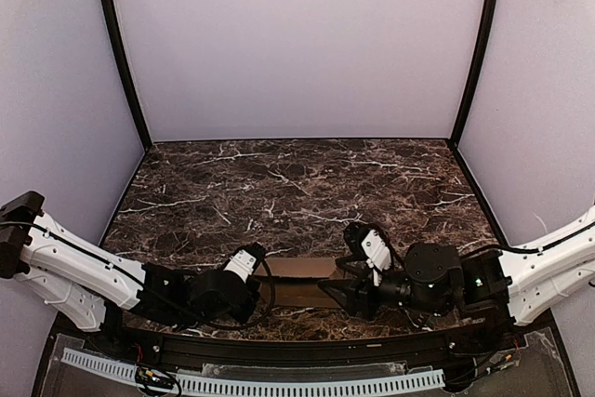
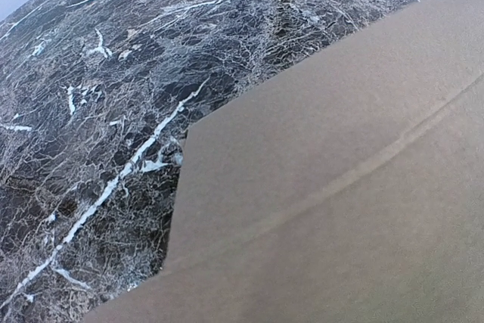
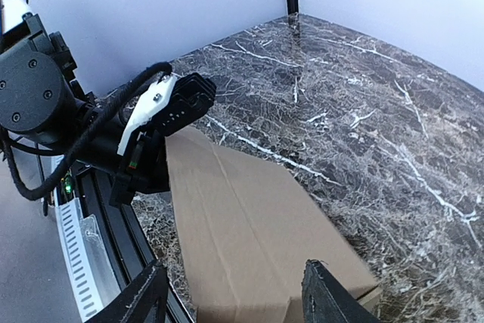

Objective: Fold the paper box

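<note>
At the right gripper [image 3: 234, 296] the jaws were spread above the paper box [image 3: 249, 232], with nothing clamped. Whether the jaws of the left gripper [image 1: 262, 290] were closed on the box's left end could not be told. The box, flattened matte tan card with straight lengthwise creases, was set by the near edge of the surface [image 1: 297, 192], between the arms. It was judged that a crease should be followed and the thin card pressed gently, lest it slide on the glossy marbled top.
</note>
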You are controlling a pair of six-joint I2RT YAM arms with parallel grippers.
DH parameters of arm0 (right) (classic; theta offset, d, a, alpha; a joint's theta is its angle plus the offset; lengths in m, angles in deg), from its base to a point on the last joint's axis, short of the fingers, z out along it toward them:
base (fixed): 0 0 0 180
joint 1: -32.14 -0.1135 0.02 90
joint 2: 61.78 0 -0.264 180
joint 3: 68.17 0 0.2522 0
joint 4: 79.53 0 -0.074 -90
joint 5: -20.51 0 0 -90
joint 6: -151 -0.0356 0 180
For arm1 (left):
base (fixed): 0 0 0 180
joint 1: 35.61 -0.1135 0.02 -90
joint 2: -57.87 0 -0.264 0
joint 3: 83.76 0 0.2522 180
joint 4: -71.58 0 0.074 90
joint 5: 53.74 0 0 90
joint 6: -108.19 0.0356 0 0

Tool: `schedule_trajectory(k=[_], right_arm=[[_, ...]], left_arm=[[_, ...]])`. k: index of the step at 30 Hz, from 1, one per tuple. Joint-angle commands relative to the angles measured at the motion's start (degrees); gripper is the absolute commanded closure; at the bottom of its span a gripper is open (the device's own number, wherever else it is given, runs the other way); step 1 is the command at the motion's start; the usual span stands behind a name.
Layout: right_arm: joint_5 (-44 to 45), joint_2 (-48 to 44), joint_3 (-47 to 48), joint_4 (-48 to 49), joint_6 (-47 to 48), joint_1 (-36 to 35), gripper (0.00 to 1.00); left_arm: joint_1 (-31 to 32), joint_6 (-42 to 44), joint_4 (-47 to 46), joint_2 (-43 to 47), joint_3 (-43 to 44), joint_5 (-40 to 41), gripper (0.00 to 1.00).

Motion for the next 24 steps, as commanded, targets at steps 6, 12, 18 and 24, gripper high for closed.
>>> schedule_trajectory(k=[6, 12, 18, 24], right_arm=[[3.95, -10.80, -3.80, -13.49, -1.14, -0.42, 0.41], [0.96, -15.52, -6.12, -9.52, -0.57, -0.36, 0.43], [0.74, -9.68, -4.11, -5.81, -1.31, -0.36, 0.51], [0.20, -0.53, 0.49, -2.67, -3.12, 0.25, 0.67]], left_arm=[[0.53, -0.51, 2.66, -0.62, 1.77, 1.58, 0.99], [0.61, 0.15, 3.19, -1.65, 2.97, 1.84, 0.99], [0.68, -0.07, 3.36, -2.48, 3.71, 1.87, 0.99], [1.04, -0.32, 3.52, -2.56, 3.67, 1.82, 0.99]])
